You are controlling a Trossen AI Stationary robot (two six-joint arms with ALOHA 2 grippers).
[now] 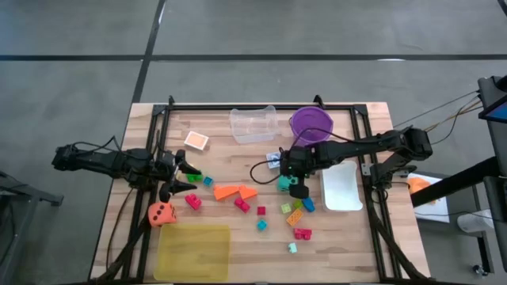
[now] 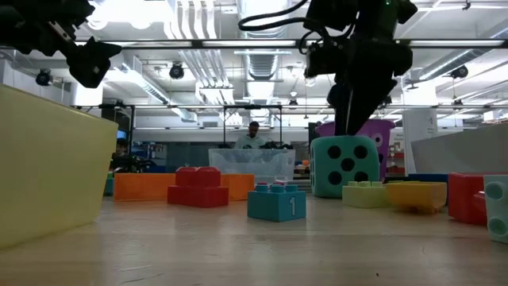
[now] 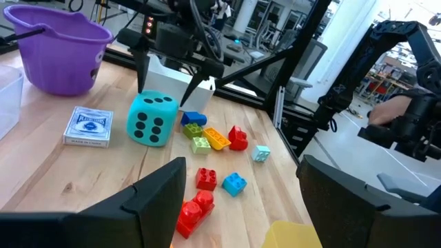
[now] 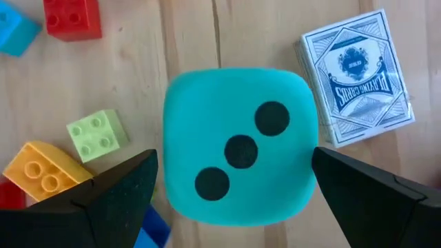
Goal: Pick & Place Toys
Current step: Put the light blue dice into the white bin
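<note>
From where I stand, the right gripper (image 4: 234, 200) hangs straight over the teal die (image 4: 240, 146), its two dark fingers spread wide on either side of the die's three-pip top face and not pinching it; the die sits on the wooden table (image 1: 238, 162) a little toward three o'clock of centre, in the overhead view at (image 1: 283, 183). Just beside the die lies a blue pack of playing cards (image 4: 357, 74), and on its other side a lime-green brick (image 4: 97, 135) and a yellow brick (image 4: 43, 169), with a red brick (image 4: 72, 16) farther off. The purple bucket (image 1: 310, 125) stands toward twelve o'clock of the die, the clear plastic tub (image 1: 253, 124) beside the bucket at its nine o'clock, and a white tray (image 1: 342, 187) lies at the die's three o'clock. The left gripper (image 1: 184, 176) waits near the table's nine o'clock side, its fingers parted and holding nothing. Close to it at its seven o'clock rests the orange die (image 1: 162, 214), and the orange wedge pieces (image 1: 235, 191) lie between the two grippers. A flat yellow tray (image 1: 193, 252) occupies the six o'clock edge. Pink, teal and green bricks are scattered between the wedges and the white tray, including a pink brick (image 1: 302, 233) toward five o'clock.
</note>
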